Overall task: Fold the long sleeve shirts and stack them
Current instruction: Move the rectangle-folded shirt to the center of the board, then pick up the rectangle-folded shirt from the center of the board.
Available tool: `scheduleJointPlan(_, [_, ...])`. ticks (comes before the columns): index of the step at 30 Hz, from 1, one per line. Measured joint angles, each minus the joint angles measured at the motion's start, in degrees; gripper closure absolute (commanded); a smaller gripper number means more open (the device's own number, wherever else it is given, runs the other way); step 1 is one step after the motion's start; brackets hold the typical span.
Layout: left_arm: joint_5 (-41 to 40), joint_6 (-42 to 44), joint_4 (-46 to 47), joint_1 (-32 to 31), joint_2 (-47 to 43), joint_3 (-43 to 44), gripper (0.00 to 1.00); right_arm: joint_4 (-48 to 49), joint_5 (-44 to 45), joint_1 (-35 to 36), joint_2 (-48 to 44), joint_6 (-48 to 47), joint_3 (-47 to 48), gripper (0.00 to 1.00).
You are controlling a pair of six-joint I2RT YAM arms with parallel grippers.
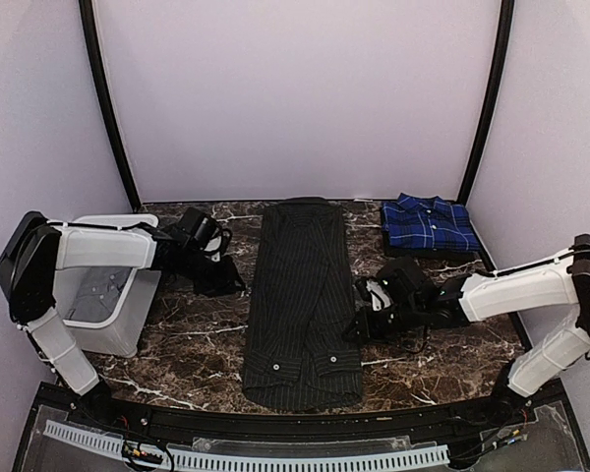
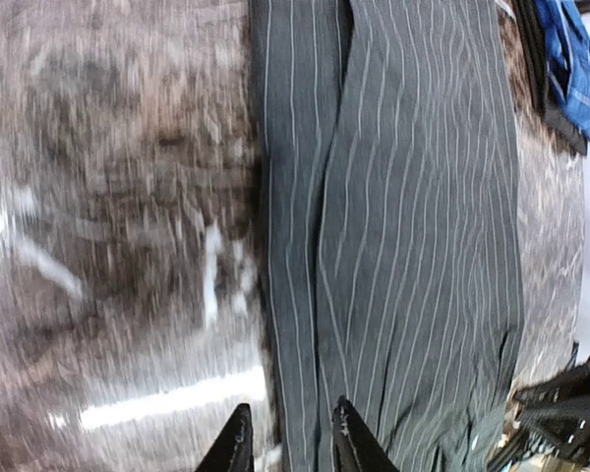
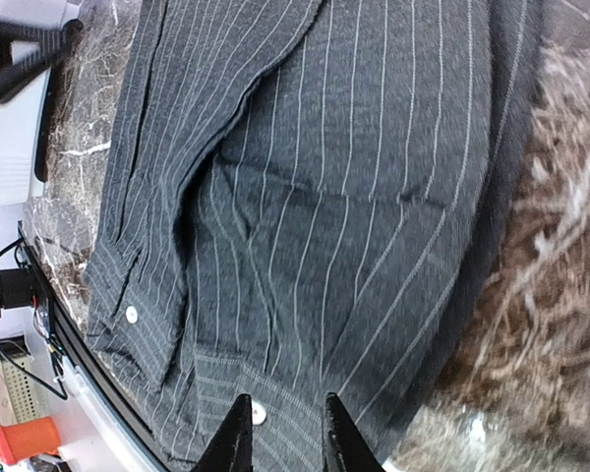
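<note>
Black pinstriped shirt (image 1: 300, 305) lies flat, a long strip on the marble table (image 1: 177, 344) between the arms, plaid shirt (image 1: 430, 224) folded far right; soft, light, floppy (likely pinch the near corners together); left gripper (image 2: 291, 405) and right gripper (image 3: 285, 398) slightly parted, empty.

tabletop (image 2: 108, 197) blurred, plaid shirt (image 2: 573, 61) cropped

Pinstriped shirt (image 3: 354, 197) beneath parted pincer (image 3: 280, 433)

overhead view; wrist views near shirt (image 2: 413, 246)
</note>
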Motion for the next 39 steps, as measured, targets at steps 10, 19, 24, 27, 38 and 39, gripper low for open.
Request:
scheduleJointPlan(10, [2.73, -6.91, 0.24, -9.29, -14.69, -17.81, 0.69, -0.31, 4.87, 4.85, -9.16, 7.48, -7.28, 0.73])
scheduleJointPlan(19, [6.14, -11.67, 4.59, -12.79, -16.24, -23.56, 0.65, 0.68, 5.73, 5.7, -10.45, 11.37, -11.47, 0.67])
scheduleJointPlan(24, [7.87, -12.7, 6.38, -13.57, -16.24, -25.35, 0.65, 3.02, 5.51, 6.47, -9.9, 12.63, -12.63, 0.67])
scheduleJointPlan(27, [8.92, -12.9, 6.71, -14.01, -16.22, -25.75, 0.65, 3.58, 5.51, 6.78, -9.01, 12.96, -12.66, 0.68])
scheduleJointPlan(38, [13.07, -13.64, 8.24, -15.28, -15.56, -27.65, 0.64, 5.84, 5.62, 9.18, -7.34, 15.23, -13.51, 0.68])
scheduleJointPlan(39, [13.29, -13.7, 8.48, -15.28, -15.23, -27.67, 0.64, 6.08, 5.64, 9.44, -7.34, 15.43, -13.6, 0.68])
